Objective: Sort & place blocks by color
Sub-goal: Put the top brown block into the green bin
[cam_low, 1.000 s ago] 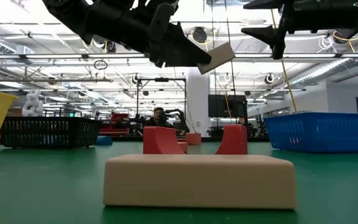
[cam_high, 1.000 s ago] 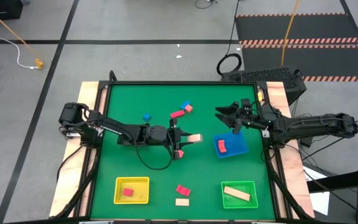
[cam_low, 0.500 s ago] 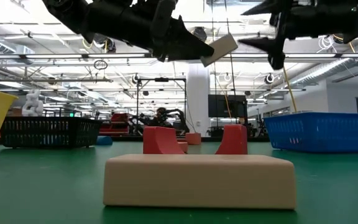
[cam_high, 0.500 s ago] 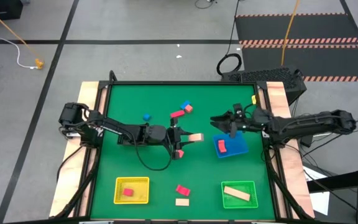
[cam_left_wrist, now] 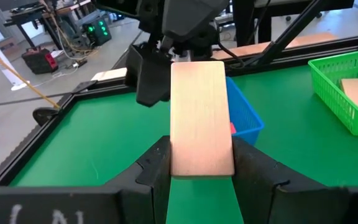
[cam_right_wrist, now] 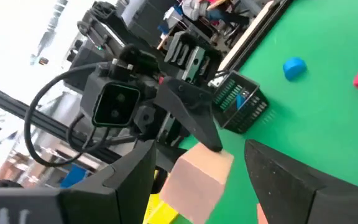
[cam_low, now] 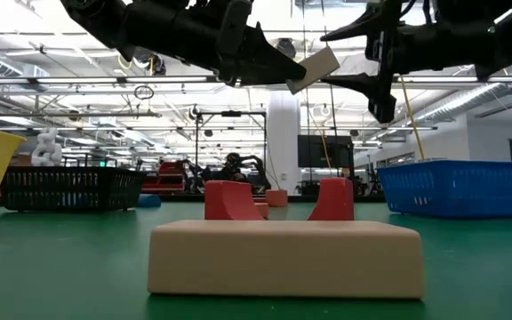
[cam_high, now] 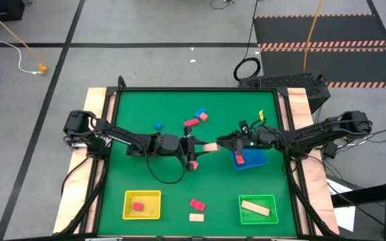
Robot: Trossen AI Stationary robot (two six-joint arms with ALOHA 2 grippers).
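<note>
Cream wood fills my left wrist view: a flat cream-coloured rectangular block [cam_left_wrist: 201, 118] sits clamped between the two dark fingers [cam_left_wrist: 157, 163] of my left gripper [cam_high: 196, 153], lifted clear of the green table mat [cam_high: 146, 114], its far end projecting out past the fingertips. Directly ahead of that free end, my right gripper [cam_high: 225, 143] faces it with fingers spread wide, one to each side of the block's tip; I cannot tell whether they touch it yet. From table height, the tilted block [cam_low: 314, 69] hangs between the two dark arms, well above a second cream bar [cam_low: 285, 258] lying on the mat. Just behind my right gripper's fingers sits the shallow blue plastic tray [cam_high: 254, 159] with a red block [cam_high: 239, 157] inside. Beyond the left fingertips, well apart, lie a small blue block [cam_high: 158, 126] and a loose cluster of a red bar [cam_high: 191, 122], salmon cube [cam_high: 204, 116] and blue piece [cam_high: 200, 112].
</note>
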